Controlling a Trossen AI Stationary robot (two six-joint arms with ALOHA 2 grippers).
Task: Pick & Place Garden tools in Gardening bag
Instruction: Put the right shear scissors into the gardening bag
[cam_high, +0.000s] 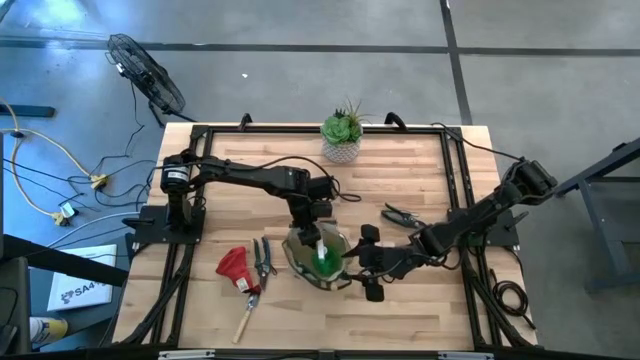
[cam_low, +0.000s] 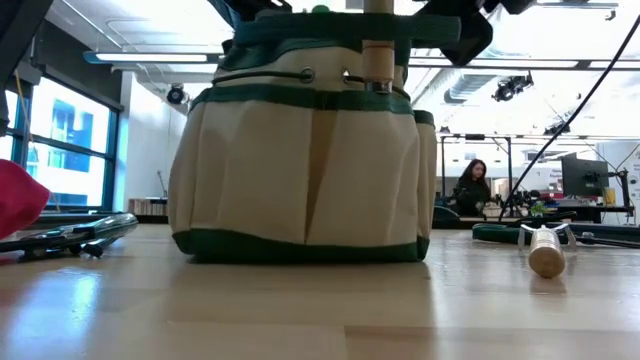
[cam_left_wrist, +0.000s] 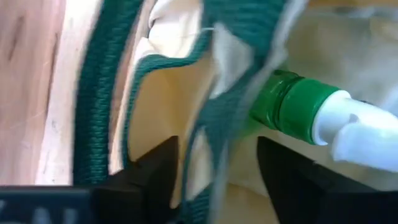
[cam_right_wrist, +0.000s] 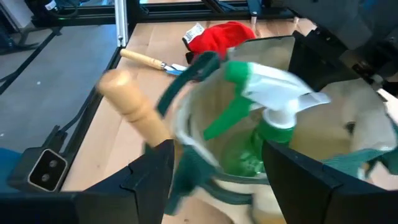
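From above, a table (cam_high: 420, 180) of pale wood planks with a black frame stands on a grey concrete floor. Near the lower centre sits the round fabric bag (cam_high: 305, 262), with the green spray bottle (cam_high: 325, 258) standing inside. The left gripper (cam_high: 316, 232) hangs over the bag's upper rim; the right gripper (cam_high: 366, 267) is just beside the bag's right edge. A red glove (cam_high: 234, 265), pruners (cam_high: 263, 260) and a wooden-handled tool (cam_high: 244, 318) lie at the lower left, black shears (cam_high: 403, 215) at the centre right, and a succulent (cam_high: 342, 134) in a white pot at the upper centre.

At table height, the bag (cam_low: 300, 170) fills the centre: cream canvas pockets with dark green trim.

In the left wrist view, the dark fingers (cam_left_wrist: 152, 174) stand apart, empty, around woven green webbing.

In the right wrist view, the fingers (cam_right_wrist: 152, 168) are open at the bag's rim, gripping nothing.
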